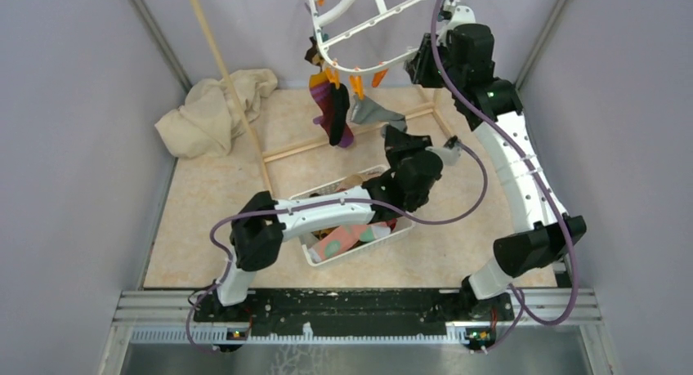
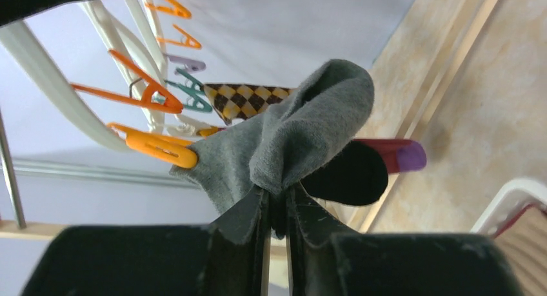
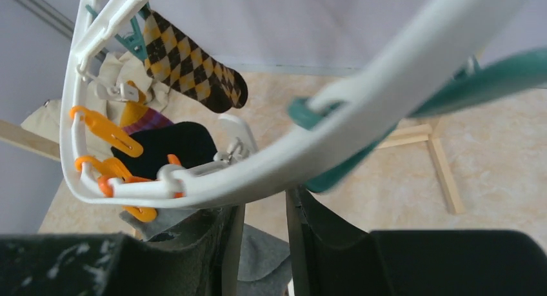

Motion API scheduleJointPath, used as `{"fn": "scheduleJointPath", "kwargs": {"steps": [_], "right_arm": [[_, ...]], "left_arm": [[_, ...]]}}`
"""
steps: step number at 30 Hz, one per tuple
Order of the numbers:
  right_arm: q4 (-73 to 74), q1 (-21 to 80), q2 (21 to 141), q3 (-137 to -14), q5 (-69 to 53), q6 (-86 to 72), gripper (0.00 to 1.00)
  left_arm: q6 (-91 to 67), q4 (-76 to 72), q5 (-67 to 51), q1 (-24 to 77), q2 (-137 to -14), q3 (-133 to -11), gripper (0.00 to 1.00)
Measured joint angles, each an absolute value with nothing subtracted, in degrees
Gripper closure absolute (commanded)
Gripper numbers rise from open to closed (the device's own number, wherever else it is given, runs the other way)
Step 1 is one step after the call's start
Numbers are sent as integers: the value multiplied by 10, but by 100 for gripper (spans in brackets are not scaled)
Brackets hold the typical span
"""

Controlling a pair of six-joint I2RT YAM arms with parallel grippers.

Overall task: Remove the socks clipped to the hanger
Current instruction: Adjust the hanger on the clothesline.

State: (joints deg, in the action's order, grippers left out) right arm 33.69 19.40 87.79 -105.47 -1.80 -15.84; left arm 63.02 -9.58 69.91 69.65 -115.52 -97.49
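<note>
I am pinching the grey sock (image 2: 303,122) with my left gripper (image 2: 276,196), just under the hanger (image 1: 359,7)
My left jaws are pressing almost together on a bunched fold of the sock, whose far corner is sitting in an orange peg (image 2: 161,151) dangling from the white frame. An argyle sock (image 2: 248,99) is hanging just behind it and a dark sock with a purple toe (image 2: 387,155) is drooping beside it. My right gripper (image 3: 261,209) is reaching up at the hanger's rim, which is crossing right over its fingertips. Its jaws are standing a little apart, and I cannot tell whether they are clamping the frame. The white basket (image 1: 400,232) is lying on the table below my left arm, with socks in it
</note>
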Motion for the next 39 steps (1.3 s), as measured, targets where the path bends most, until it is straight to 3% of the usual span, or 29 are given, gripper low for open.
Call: {"fn": "scheduleJointPath", "kwargs": {"steps": [7,14,20,28,34,39], "right_arm": [[358,160,899,-1111,-46,-161,67],[395,165,835,-1111,-113,-161,58],[410,229,785,-1129,-139,-149,57],[412,291,812,-1119,-148,-135,54],[412,350,836,-1117,-138,-130,41],[399,355,813,-1083,-116,-126,38]], "left_arm": [[736,-182,676,697,-1224,-1035,82],[776,-202,660,689,-1248,-1066,82],[777,-200,653,682,-1249,-1071,82],[752,-187,653,673,-1249,-1051,83],[739,-175,654,665,-1245,-1027,82],[698,-154,654,660,-1206,-968,82]]}}
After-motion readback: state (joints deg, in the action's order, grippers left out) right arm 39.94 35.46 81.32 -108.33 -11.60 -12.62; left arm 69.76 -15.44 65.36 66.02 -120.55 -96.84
